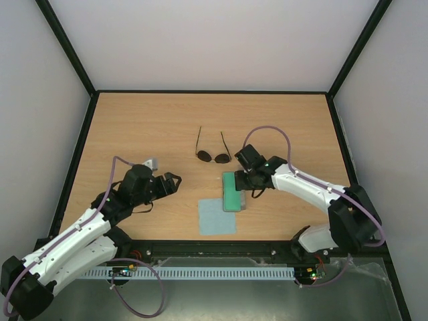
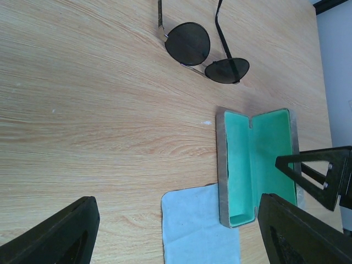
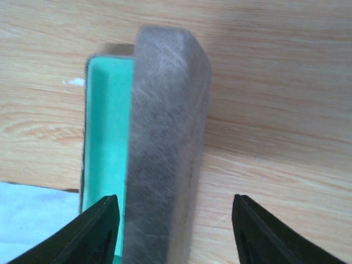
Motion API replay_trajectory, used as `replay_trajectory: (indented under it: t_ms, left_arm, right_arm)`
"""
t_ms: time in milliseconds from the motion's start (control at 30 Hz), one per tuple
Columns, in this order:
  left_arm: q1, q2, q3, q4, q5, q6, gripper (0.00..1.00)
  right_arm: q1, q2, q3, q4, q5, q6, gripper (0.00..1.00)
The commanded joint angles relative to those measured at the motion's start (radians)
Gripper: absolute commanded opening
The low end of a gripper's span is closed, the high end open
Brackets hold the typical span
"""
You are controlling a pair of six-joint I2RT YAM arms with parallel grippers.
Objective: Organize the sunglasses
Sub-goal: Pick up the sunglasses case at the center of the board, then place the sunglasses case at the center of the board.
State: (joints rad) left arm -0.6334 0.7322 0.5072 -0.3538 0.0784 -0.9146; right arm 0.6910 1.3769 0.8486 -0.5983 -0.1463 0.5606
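Note:
The sunglasses lie unfolded on the table, lenses toward me and temple arms pointing away; the left wrist view shows them beyond the case. A grey case with a teal-green inside stands open, its lid raised on edge. My right gripper straddles that lid, one finger over the teal inside, the other well clear of the lid's outer face. It is open and holds nothing. Left of the case, my left gripper hovers open and empty.
A light blue cloth lies flat just in front of the case, its corner touching the case's near end. Black frame rails and white walls border the wooden table.

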Motion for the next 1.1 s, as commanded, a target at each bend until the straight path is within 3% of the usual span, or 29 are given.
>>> replay_trajectory:
  t_ms: [0, 200, 367, 667, 1067]
  left_arm:
    - [0.006, -0.003, -0.006, -0.013, 0.009, 0.022, 0.82]
    - [0.006, 0.008, -0.032, 0.021, 0.028, 0.018, 0.82]
    - [0.006, 0.017, -0.039, 0.029, 0.028, 0.022, 0.82]
    - [0.005, 0.033, -0.025, 0.03, 0.028, 0.028, 0.82]
    - [0.007, -0.026, -0.014, -0.048, 0.002, 0.02, 0.82]
  right_arm:
    - [0.037, 0.051, 0.097, -0.105, 0.147, -0.008, 0.5]
    - [0.062, 0.087, 0.156, -0.198, 0.241, -0.03, 0.19]
    - [0.062, 0.075, 0.204, -0.26, 0.282, -0.044, 0.06]
    - [0.158, 0.107, 0.353, -0.333, 0.313, -0.149, 0.04]
    - [0.353, 0.435, 0.648, -0.325, 0.361, -0.307, 0.07]
